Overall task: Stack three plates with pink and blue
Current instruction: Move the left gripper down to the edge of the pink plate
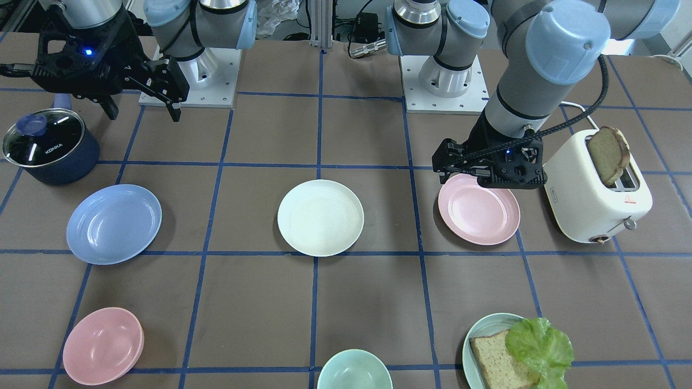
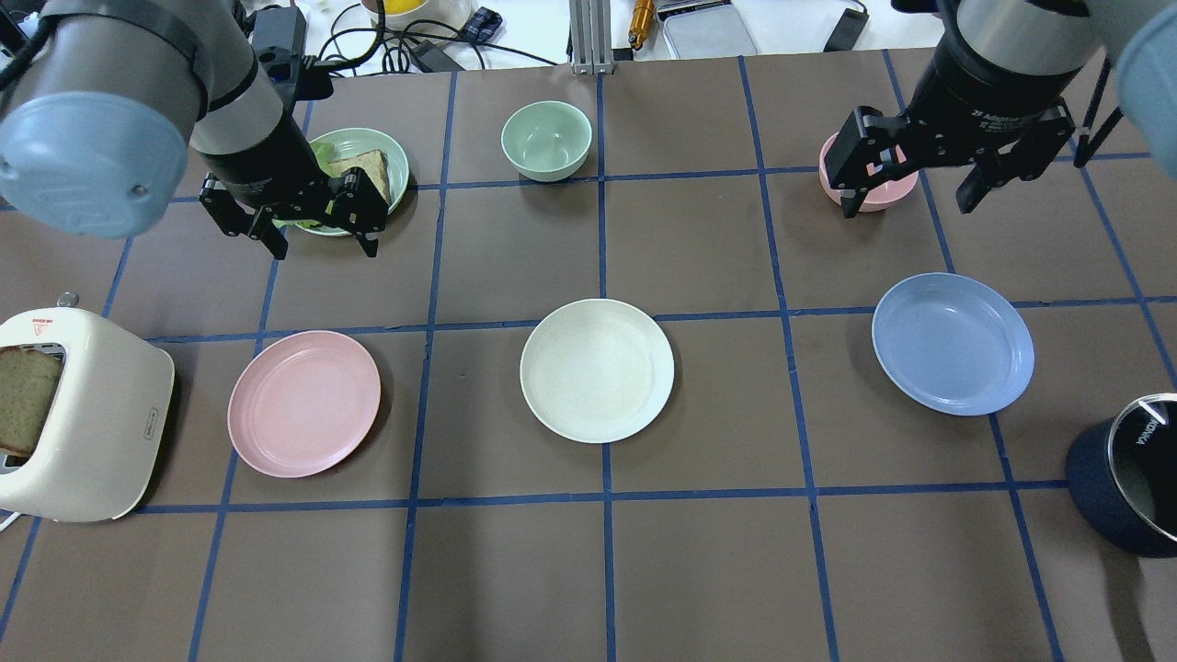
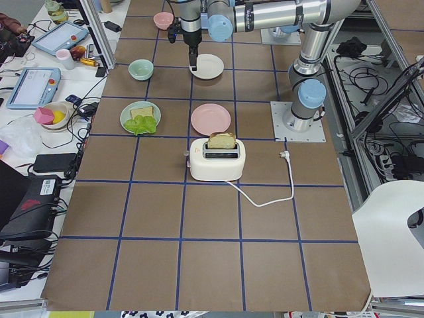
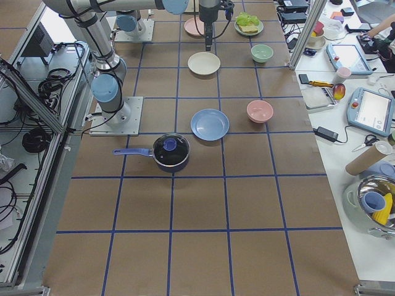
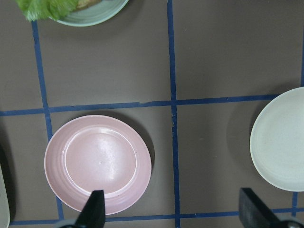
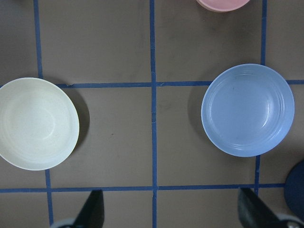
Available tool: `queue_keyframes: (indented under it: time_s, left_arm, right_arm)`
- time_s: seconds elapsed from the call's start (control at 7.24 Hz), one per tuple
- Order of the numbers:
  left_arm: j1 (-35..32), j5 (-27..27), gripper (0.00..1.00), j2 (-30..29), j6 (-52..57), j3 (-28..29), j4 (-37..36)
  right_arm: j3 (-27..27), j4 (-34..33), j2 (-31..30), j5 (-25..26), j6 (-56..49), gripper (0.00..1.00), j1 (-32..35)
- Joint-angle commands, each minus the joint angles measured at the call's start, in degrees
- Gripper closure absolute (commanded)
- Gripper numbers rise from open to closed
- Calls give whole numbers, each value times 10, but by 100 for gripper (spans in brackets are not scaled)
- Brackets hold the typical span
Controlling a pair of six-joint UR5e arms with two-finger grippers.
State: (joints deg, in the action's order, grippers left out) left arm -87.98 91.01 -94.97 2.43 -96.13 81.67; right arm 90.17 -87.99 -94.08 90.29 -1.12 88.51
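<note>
Jaws of left gripper (image 2: 322,241) and right gripper (image 2: 906,204) gape empty above a brown, blue-taped table (image 2: 699,570). Pink plate (image 2: 303,404), white plate (image 2: 597,370), blue plate (image 2: 953,342) lie apart.

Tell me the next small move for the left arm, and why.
Probably lower the left gripper toward the rim of the pink plate for a grip. The pink plate, white plate and blue plate lie apart, with nothing stacked yet. The jaws are open and empty, and the left wrist view shows one finger over the pink rim.

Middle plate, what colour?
White middle plate, slightly creamy; clearest in the overhead exterior view.
</note>
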Motion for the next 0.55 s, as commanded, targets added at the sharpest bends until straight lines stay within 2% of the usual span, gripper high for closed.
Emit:
queue_keyframes:
  time_s: [0.0,0.41]
  left_arm:
    - [-30,64,1,-7,-22,-48,-54]
    - [-41,74,3,-7,-44,-116,-128]
  right_arm:
    - [1,1,0,-1,-1,0,0]
    - [1,5,0,-1,-1,0,-1]
